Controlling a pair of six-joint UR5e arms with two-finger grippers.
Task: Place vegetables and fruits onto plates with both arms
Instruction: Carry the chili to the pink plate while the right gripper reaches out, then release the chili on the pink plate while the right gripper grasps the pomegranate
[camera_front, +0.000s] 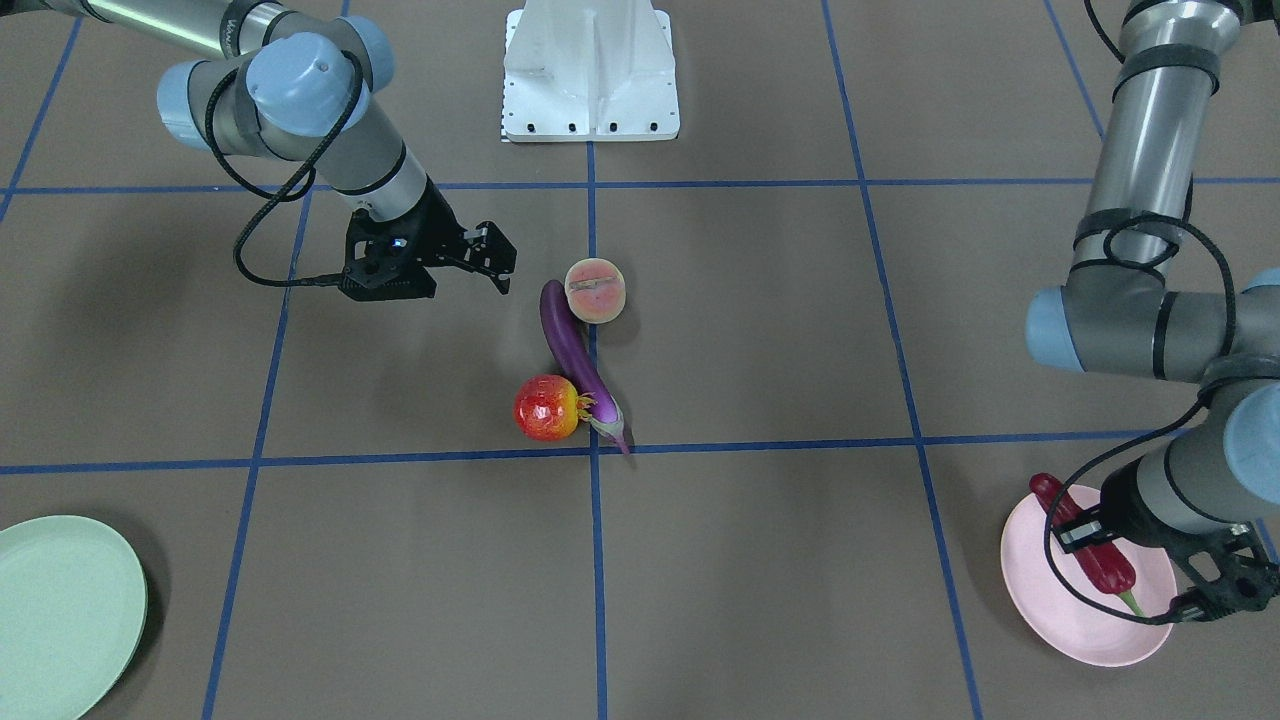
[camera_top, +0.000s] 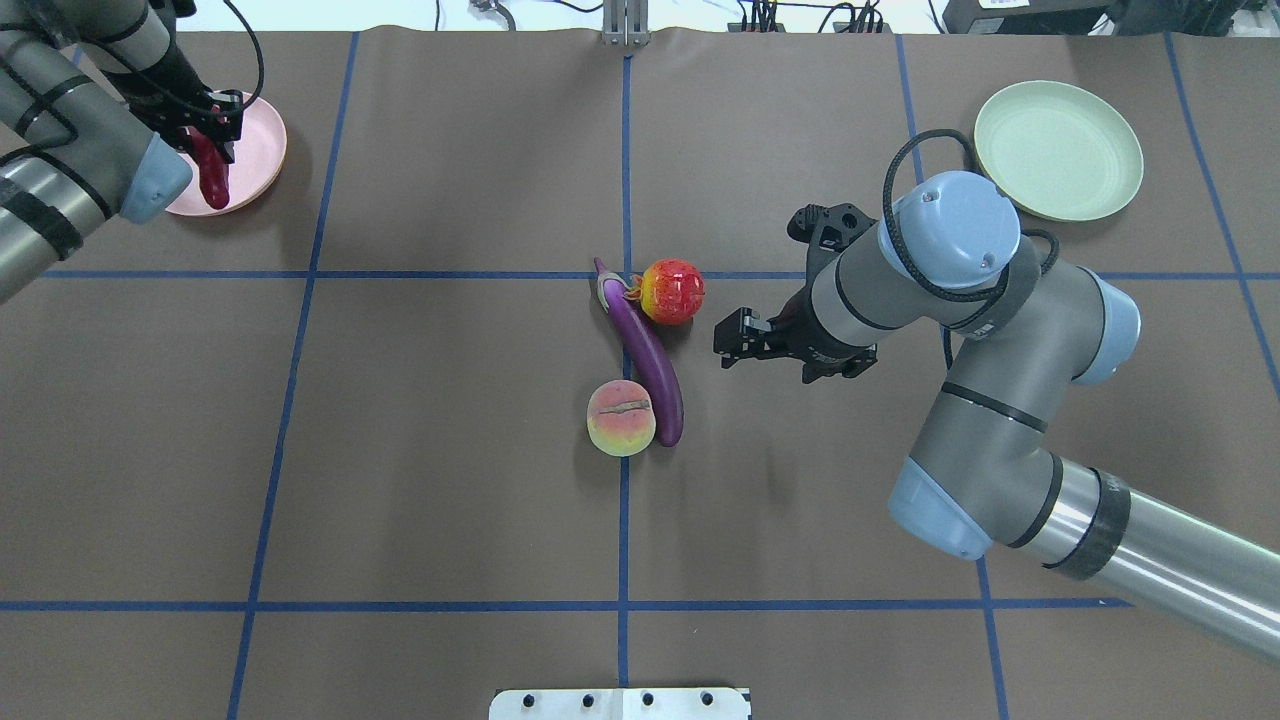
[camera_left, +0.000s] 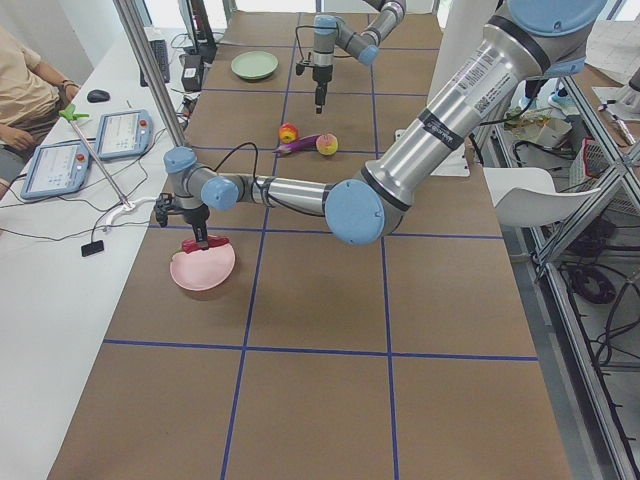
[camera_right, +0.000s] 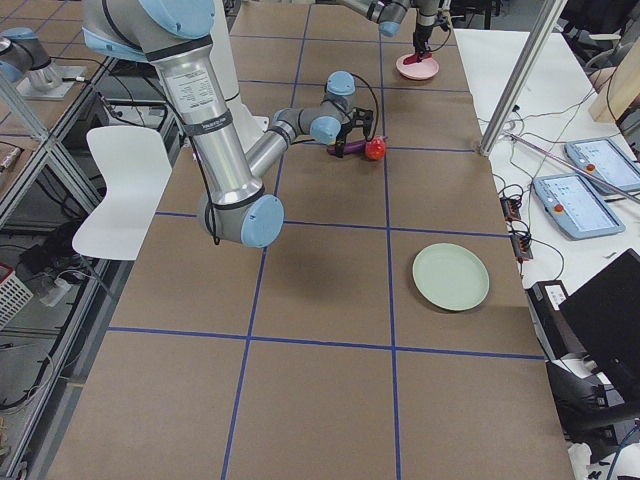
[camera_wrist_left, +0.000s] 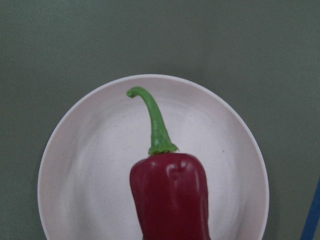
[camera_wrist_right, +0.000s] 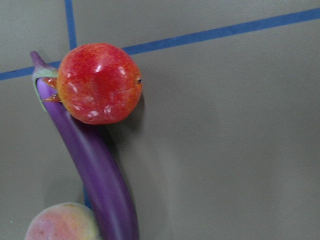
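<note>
My left jaws are closed on the chili (camera_front: 1102, 566), clamped across its body at the lower right of the front view. It hangs over the pink plate (camera_front: 1075, 622), and my left wrist camera shows its green stem above the plate's middle. I cannot tell whether it already touches the plate. My right jaws stand apart with nothing between them, left of centre in the front view, near the pile at the middle of the table (camera_front: 800, 600) but touching none of it. There the eggplant (camera_front: 573, 352) lies slantwise. The peach (camera_front: 596, 290) sits against its blunt end, and the red fruit (camera_front: 545, 408) presses against its stalk end. The green plate (camera_front: 60, 610) waits in the lower left corner with nothing on it yet. I judge this to be the set-down of the first of four pieces, so the task is at an early stage. Next my left jaws need to open and let the chili settle, then lift straight off. My right jaws need to come down on a fruit, probably the red one, which sits in the upper left of my right wrist view. It is round and glossy and leans on the eggplant, so a careless close could roll it or shove its neighbour.
</note>
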